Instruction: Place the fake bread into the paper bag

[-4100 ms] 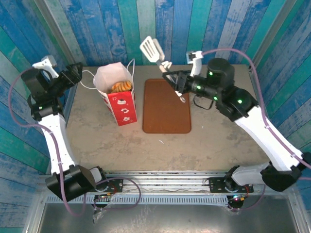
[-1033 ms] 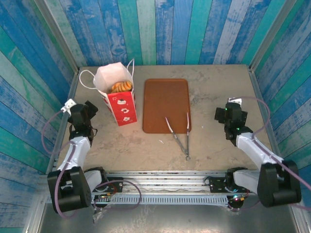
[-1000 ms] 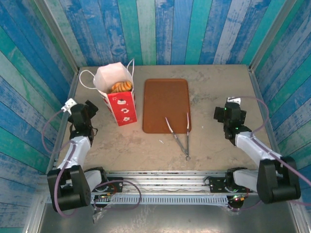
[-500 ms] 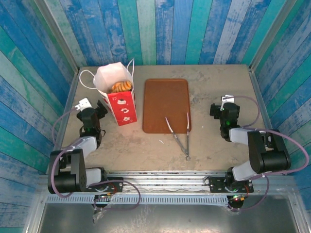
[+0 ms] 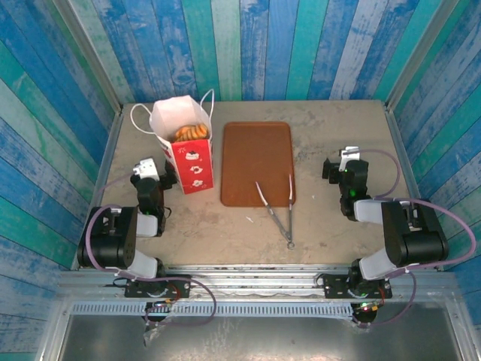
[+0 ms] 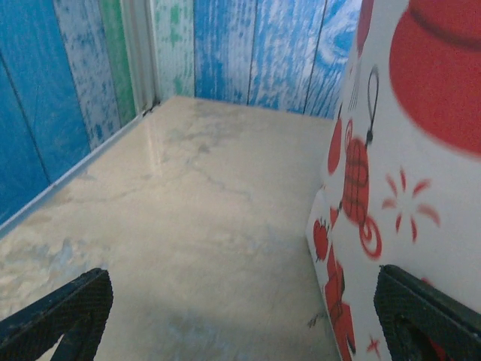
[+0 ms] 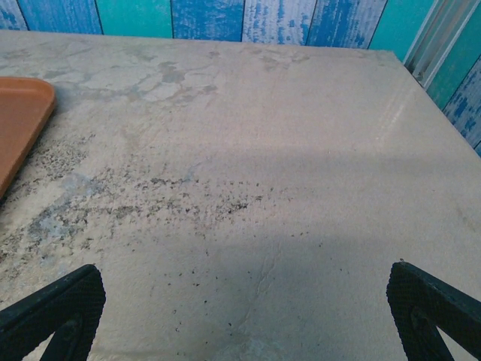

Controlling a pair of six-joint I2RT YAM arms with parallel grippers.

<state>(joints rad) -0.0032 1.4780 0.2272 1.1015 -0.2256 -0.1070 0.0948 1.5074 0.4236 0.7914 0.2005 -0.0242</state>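
Small upright paper bag, white top and red base, stands at upper left of the overhead frame on the grey mottled desk. Glossy golden-brown fake bread shows inside its open mouth. Flat brown tray is just right of the bag. Thin metal tongs lie with tips on the tray's lower right corner and hinge on the desk. Both released, jaws spread wide, nothing held: left claw sits low, close beside the bag's red side; right claw is over open desk at right.

Left arm, right arm: bulky black joint housings, white link shells. Lilac cable loops along each. White camera block at wrist. Small green indicator light on right arm. Left gripper fingertips matte black, ribbed; right gripper alike.
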